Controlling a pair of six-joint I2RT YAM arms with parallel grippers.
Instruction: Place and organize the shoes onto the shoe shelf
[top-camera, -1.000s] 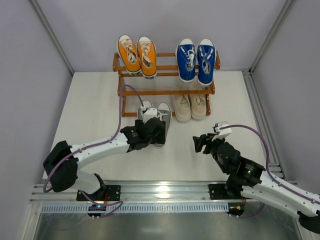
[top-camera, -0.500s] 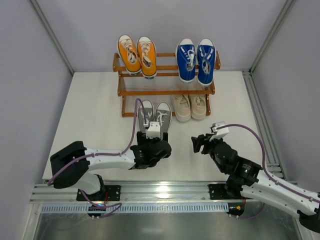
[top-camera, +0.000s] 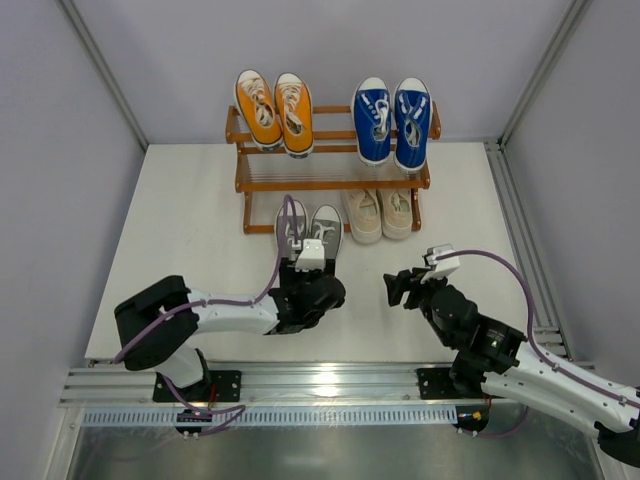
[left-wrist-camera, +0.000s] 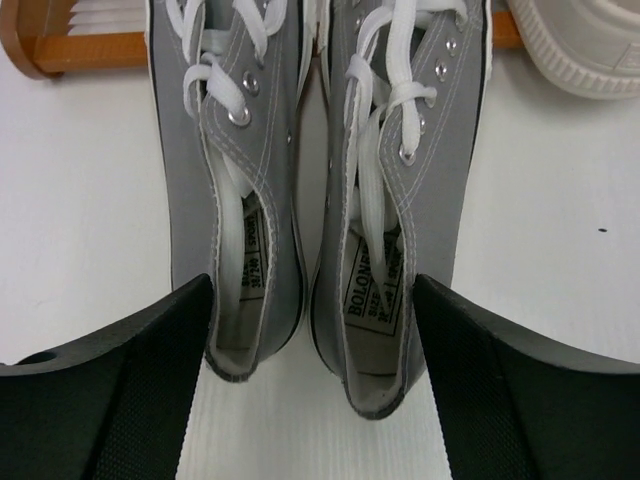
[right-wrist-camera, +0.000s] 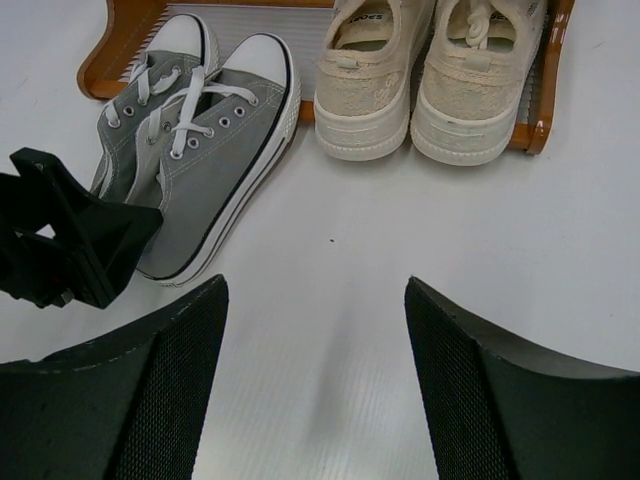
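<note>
The grey pair (top-camera: 308, 228) lies side by side, toes at the left half of the shelf's (top-camera: 330, 183) lower tier, heels out over the table. My left gripper (top-camera: 310, 292) is open just behind the heels, touching neither. In the left wrist view its fingers (left-wrist-camera: 130, 390) flank both grey heels (left-wrist-camera: 400, 250). The orange pair (top-camera: 273, 110) and the blue pair (top-camera: 392, 120) sit on the top tier. The cream pair (top-camera: 380, 212) sits on the lower tier at right. My right gripper (top-camera: 400, 288) is open and empty over bare table; its view shows the grey pair (right-wrist-camera: 195, 150) and the cream pair (right-wrist-camera: 425, 80).
Grey walls and metal frame posts (top-camera: 100, 70) close in the table on three sides. A metal rail (top-camera: 320, 380) runs along the near edge by the arm bases. The left gripper (right-wrist-camera: 70, 245) shows in the right wrist view, beside the grey heels.
My left gripper has come down a little at the heels of the grey pair and begun to close. The grey shoes now lie straighter, toes toward the shelf. The right arm has barely moved.
</note>
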